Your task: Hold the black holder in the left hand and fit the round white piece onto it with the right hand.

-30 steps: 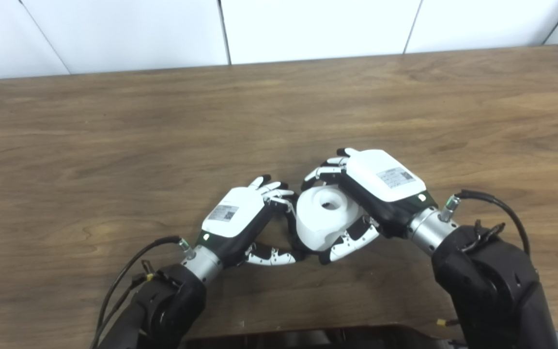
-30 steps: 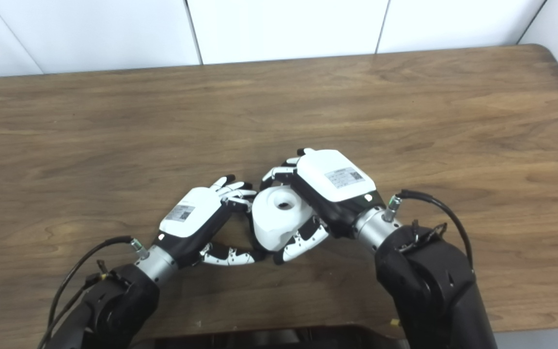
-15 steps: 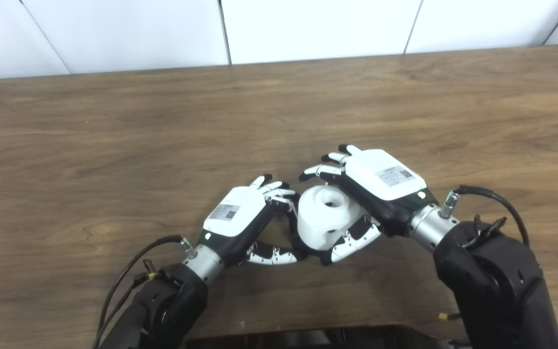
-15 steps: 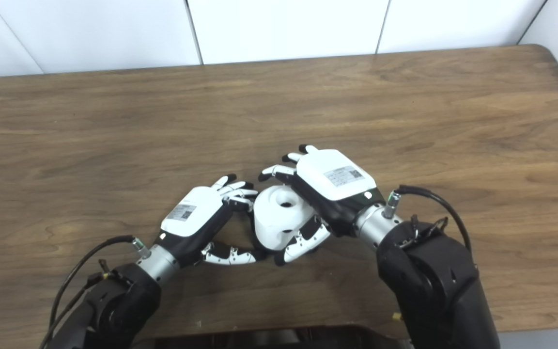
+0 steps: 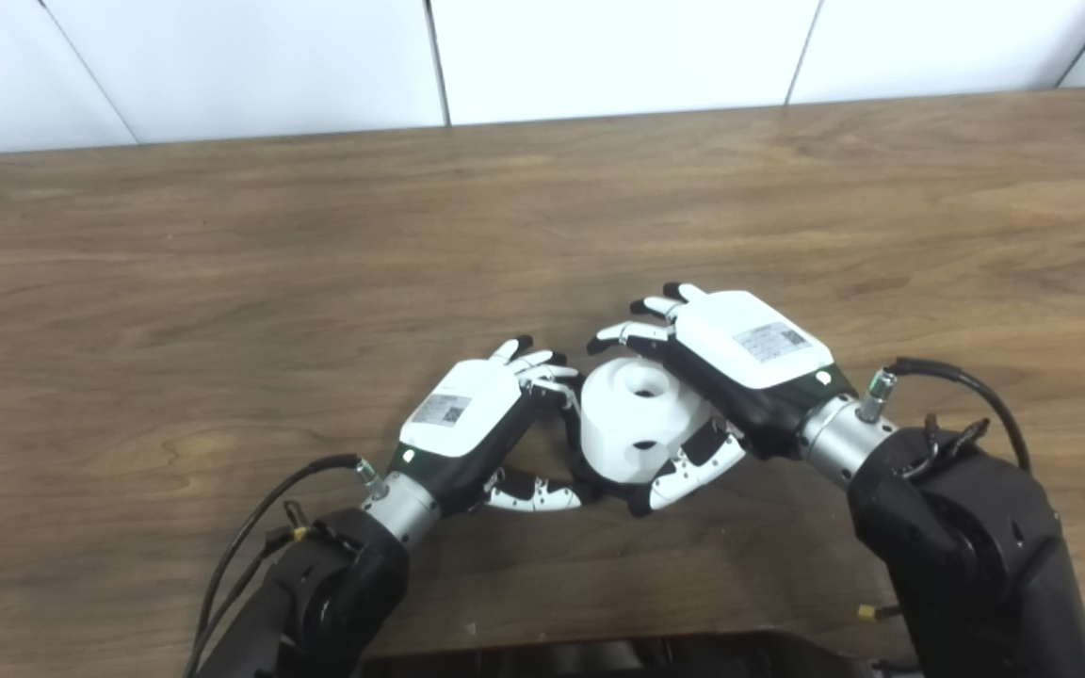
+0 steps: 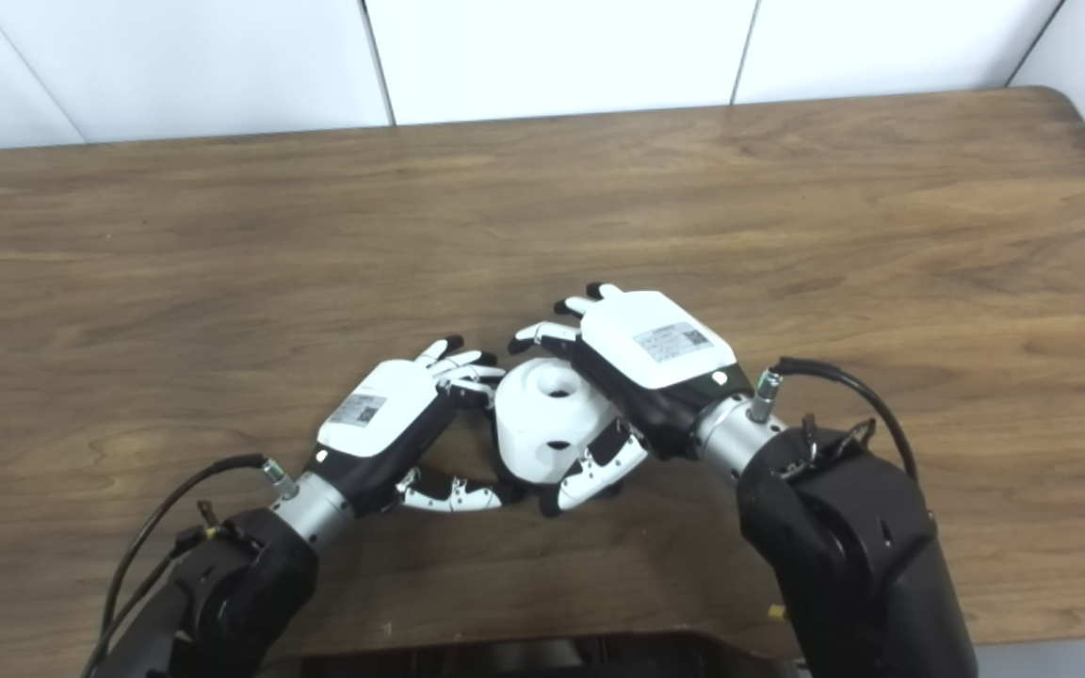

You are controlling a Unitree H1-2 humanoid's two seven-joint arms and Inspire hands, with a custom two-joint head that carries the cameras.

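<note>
The round white piece (image 5: 635,423) sat near the table's (image 5: 222,282) front edge, midway along it, flanked by both hands. The right hand (image 5: 736,363) lay over its right side with fingers (image 5: 627,331) spread above the far rim and thumb against the near wall, loosely cupping rather than clamping it. The left hand (image 5: 472,424) curled at its left side, where a strip of black holder (image 5: 569,443) showed; whether the fingers truly gripped it was unclear, since the piece hid most of it. Bare wood stretched wide to the left, right and far edge.
</note>
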